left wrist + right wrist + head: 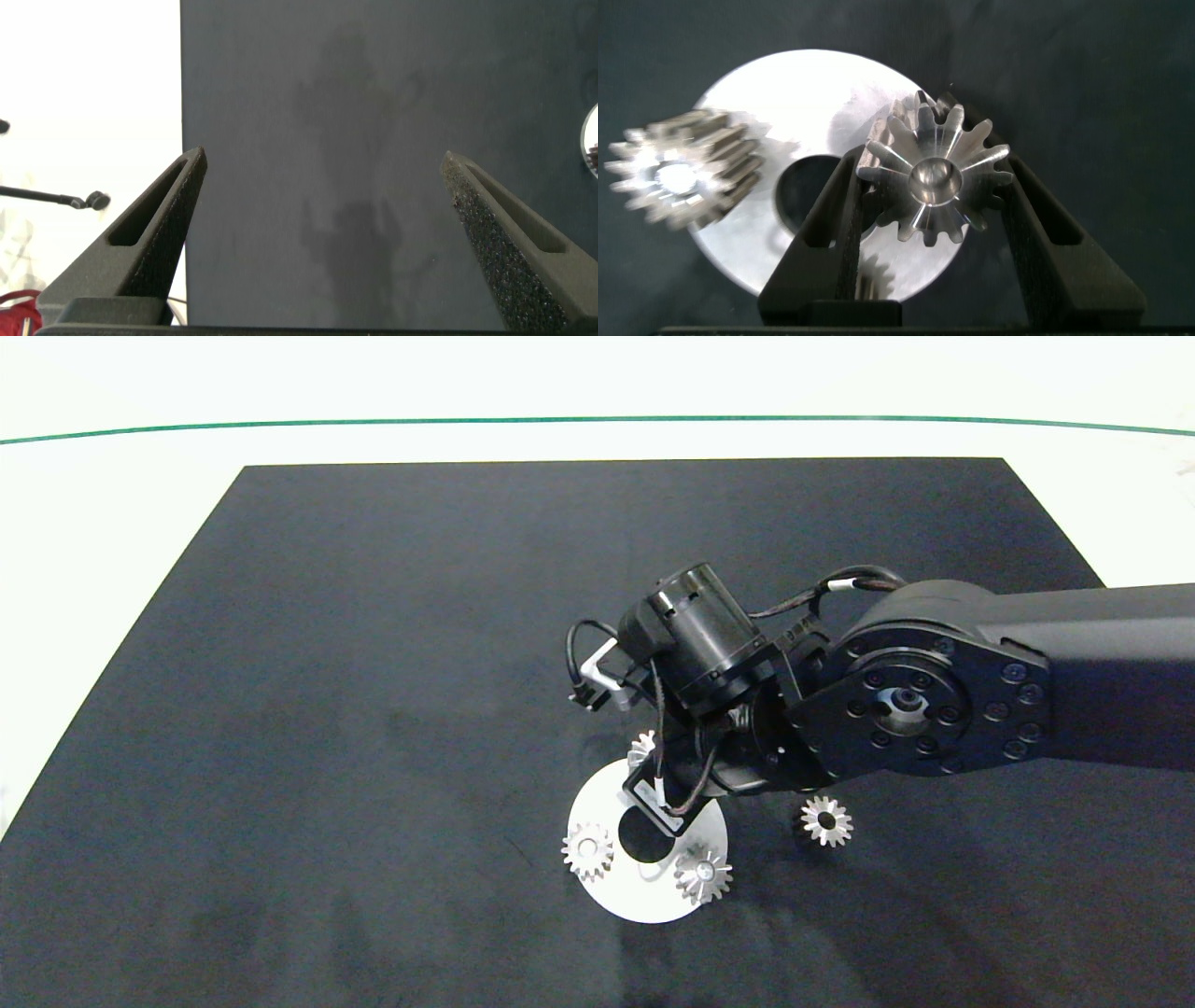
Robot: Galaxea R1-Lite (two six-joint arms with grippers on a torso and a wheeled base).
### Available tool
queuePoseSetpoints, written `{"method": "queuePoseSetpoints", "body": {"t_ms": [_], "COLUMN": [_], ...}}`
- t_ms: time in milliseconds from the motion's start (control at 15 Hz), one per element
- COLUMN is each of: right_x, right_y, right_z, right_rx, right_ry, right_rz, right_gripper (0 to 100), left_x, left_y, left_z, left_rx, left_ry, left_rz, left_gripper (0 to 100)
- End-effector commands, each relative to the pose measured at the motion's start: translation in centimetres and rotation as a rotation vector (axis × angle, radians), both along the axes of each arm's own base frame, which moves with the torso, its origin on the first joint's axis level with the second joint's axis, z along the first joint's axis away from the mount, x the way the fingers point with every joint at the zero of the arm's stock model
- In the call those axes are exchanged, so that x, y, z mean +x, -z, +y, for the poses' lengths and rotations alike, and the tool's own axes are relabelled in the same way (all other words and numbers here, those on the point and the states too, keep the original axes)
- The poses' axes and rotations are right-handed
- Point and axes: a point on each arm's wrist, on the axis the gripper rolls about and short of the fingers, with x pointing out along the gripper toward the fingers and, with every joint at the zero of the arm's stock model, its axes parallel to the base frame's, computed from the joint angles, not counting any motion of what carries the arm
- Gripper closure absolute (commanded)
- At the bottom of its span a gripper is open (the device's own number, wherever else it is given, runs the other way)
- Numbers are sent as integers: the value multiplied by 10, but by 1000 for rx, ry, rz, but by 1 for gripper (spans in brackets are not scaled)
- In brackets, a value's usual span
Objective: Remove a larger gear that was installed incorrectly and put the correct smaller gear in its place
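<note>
Broadly, a white table point(112, 523) is covered by a black mat point(373, 663), and the right arm point(1027, 672) is reached in from 3 o'clock over a white disc point(644, 901). The left gripper point(322, 159) is parked at the mat's edge, its jaws spread wide and empty.

A second gear point(588, 849) is seated at the disc's 9 o'clock and a third gear point(703, 875) at its 5 o'clock. The larger gear point(934, 173) is pinched between the fingers of the right gripper point(924, 168). It is probably the one half hidden under the wrist at the disc's 12 o'clock. Whether it is lifted clear cannot be told. The smaller gear point(826, 820) is left on the mat, apart from the disc at about its 3 o'clock.

Several things could go wrong from here. The hold is taken on tooth tips, so the gear could be twisted out and dropped. If it is drawn off at a tilt, its teeth could be caught on the neighbours. The disc could then be dragged along with it.
</note>
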Motion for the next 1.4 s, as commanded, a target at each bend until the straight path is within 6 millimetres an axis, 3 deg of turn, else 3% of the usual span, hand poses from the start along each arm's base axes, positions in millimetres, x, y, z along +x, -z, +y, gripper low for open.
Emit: {"method": "queuePoseSetpoints", "body": {"t_ms": [67, 400, 533, 1000, 1400], "right_x": [-8, -21, -17, 27, 38], "right_y": [-14, -41, -45, -18, -4], "right_z": [-5, -19, -29, -79, -85], "right_rx": [28, 83, 108, 116, 130], "right_ry": [-8, -8, 36, 217, 244], "right_rz": [-22, -70, -73, 15, 24], "right_gripper": [72, 72, 72, 72, 72], "left_x": [0, 0, 0, 0, 0], "left_y": [0, 1, 1, 0, 1], "left_z": [0, 0, 0, 0, 0], "left_rx": [1, 1, 1, 2, 1], "left_ry": [1, -1, -1, -2, -1], "left_rz": [4, 7, 7, 6, 7], "left_gripper": [0, 0, 0, 0, 0]}}
